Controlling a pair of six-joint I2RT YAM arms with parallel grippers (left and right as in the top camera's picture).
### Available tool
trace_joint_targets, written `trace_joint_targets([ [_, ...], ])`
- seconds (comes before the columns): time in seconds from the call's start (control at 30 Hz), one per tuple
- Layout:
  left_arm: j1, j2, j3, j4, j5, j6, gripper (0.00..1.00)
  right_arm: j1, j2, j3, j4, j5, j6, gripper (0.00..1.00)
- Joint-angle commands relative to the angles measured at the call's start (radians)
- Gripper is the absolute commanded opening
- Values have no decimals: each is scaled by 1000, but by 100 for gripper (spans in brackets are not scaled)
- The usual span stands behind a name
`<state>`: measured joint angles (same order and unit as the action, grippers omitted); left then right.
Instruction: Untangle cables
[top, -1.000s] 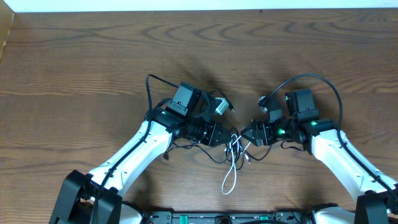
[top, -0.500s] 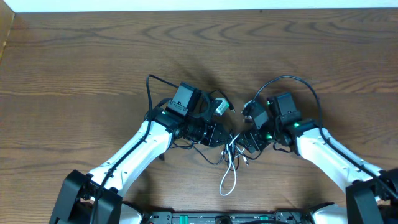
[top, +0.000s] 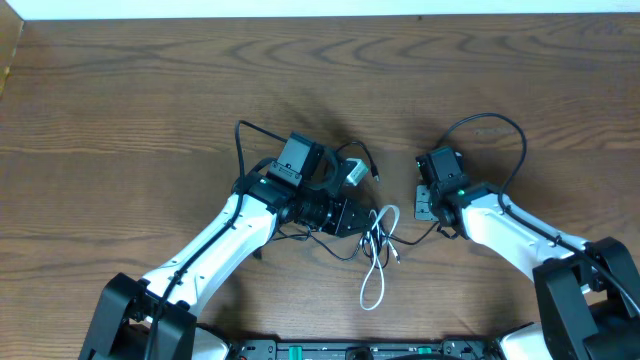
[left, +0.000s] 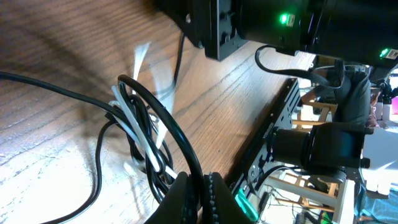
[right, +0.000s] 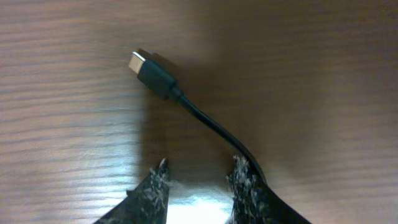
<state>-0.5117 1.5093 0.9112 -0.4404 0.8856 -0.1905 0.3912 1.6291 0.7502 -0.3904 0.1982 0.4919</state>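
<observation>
In the left wrist view my left gripper (left: 200, 190) is shut on the black cable (left: 163, 118), which arcs up from the jaws into the tangle. The white cable (left: 132, 122) is wound through that tangle. From overhead the left gripper (top: 357, 217) sits at the tangle's left side, and the white cable (top: 378, 232) trails in a loop toward the front edge. My right gripper (top: 425, 203) hangs to the right of the tangle, apart from it. Its jaws (right: 202, 177) stand open over bare wood. A black plug end (right: 150, 70) lies just ahead of them, its cord passing the right finger's outer side.
Thicker black arm cords (top: 500, 128) arch over both wrists. The wooden table (top: 120, 120) reaches a white edge at the back. In the left wrist view the table's front edge and a rack of equipment (left: 311, 146) lie beyond the tangle.
My right gripper has pulled back from the tangle to the right and its jaws have narrowed. The white loops have shifted slightly. The left gripper stays shut in place.
</observation>
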Motion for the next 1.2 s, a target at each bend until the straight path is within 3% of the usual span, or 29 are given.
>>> trace_joint_targets([
  [0.0, 5, -10, -4, -7, 18, -5, 7, -21, 106, -46, -98, 154, 238, 34],
  [0.13, 5, -10, -4, -18, -29, -6, 8, -45, 132, -47, -80, 109, 248, 47],
  [0.27, 5, -10, -4, -56, -183, -6, 13, -45, 132, -46, -5, -45, 69, 56],
  [0.37, 5, -9, -5, -55, -246, -14, 22, -45, 131, -46, -2, -72, 68, 57],
  [0.5, 5, -8, -14, -55, -352, -51, 24, -45, 131, -46, -2, -77, 67, 58],
  [0.77, -13, 51, -18, -24, -342, -130, 25, -45, 109, -45, 22, -214, -79, 61],
  [0.9, -54, 103, -18, 27, -240, -130, 33, -45, 43, -45, 27, -262, -83, 64],
  [1.17, -134, 166, -18, 71, -190, -130, 33, -45, -93, -45, 13, -262, -90, 69],
])
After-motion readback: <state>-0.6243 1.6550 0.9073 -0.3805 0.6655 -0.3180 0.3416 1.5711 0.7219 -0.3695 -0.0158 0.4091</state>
